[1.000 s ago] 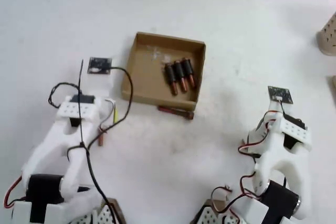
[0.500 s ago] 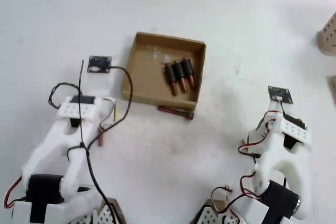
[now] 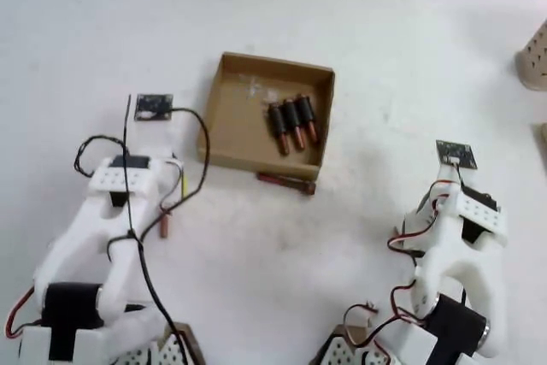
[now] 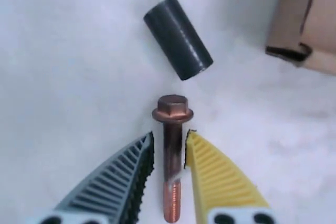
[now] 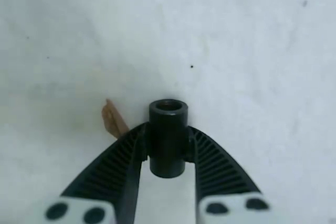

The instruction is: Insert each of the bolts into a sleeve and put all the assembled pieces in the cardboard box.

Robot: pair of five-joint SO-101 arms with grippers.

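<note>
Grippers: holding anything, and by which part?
Left gripper holds nothing; it's open around a copper bolt's shank, just below the head. Right gripper holds a dark sleeve by its sides, open end sticking out past the fingertips.

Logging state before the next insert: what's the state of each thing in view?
left hand: open around bolt
right hand: shut on sleeve
loose sleeve: lying on table, ungripped
cardboard box: open, three assembled pieces inside
reddish piece: lying on table, outside box
</note>
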